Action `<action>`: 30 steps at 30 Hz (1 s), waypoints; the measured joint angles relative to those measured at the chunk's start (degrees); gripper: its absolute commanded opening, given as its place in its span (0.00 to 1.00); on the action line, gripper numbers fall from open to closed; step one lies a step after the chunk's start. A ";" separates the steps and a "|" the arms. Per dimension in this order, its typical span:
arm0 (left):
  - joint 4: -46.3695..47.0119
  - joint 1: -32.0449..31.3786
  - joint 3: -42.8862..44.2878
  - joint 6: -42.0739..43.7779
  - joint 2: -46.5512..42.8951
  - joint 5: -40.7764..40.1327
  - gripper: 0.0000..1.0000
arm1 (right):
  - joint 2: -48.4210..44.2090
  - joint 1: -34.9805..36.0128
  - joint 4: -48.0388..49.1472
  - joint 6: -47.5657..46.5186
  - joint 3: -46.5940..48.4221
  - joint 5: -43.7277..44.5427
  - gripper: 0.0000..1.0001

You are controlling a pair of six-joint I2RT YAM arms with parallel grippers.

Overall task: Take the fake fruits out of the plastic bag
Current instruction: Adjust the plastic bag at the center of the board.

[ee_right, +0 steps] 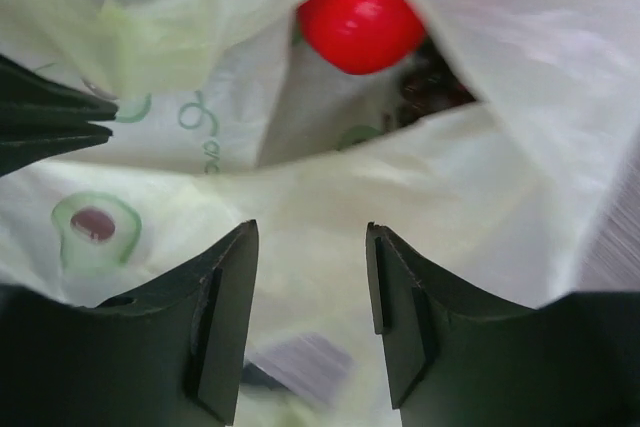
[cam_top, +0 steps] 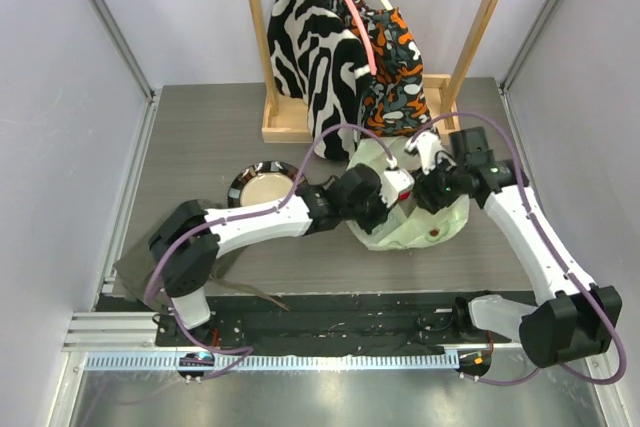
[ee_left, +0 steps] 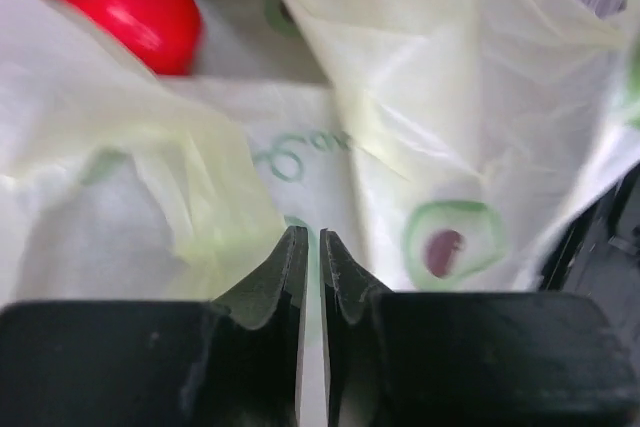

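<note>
The plastic bag (cam_top: 425, 229) lies crumpled at mid-table, pale green with avocado prints, and both grippers meet at its top. Inside its mouth sits a glossy red apple (ee_left: 125, 2) (ee_right: 360, 17), with a dark grape bunch (ee_right: 432, 89) beside it. My left gripper (ee_left: 310, 237) (cam_top: 393, 194) is pressed against the bag's film (ee_left: 450, 97). Its jaws stand only a narrow slit apart, and nothing is visibly pinched. My right gripper (ee_right: 310, 232) (cam_top: 428, 187) hovers over a fold of the bag (ee_right: 470, 197) below the apple, jaws apart and holding nothing. The other fruits are hidden.
A round dark-rimmed plate (cam_top: 241, 190) sits left of the bag, partly under the left arm. A wooden rack (cam_top: 285, 127) with patterned garments (cam_top: 330, 47) stands at the back. An olive cloth (cam_top: 132, 269) lies by the left arm's base.
</note>
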 measured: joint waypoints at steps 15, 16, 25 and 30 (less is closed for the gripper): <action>-4.09 7.74 -5.75 -5.95 -5.99 -2.40 0.21 | 1.42 3.98 -0.61 -5.68 -12.52 5.60 0.50; -4.31 7.80 -5.77 -5.92 -5.99 -2.40 0.24 | 0.87 3.98 -1.18 -5.75 -12.44 5.73 0.52; -13.62 11.23 2.01 -6.51 -7.58 -2.38 0.72 | 9.38 3.80 6.56 7.30 0.44 5.86 0.72; -18.12 13.18 5.31 -7.10 -11.32 -2.32 0.72 | 18.10 3.74 11.56 14.56 2.05 5.70 0.73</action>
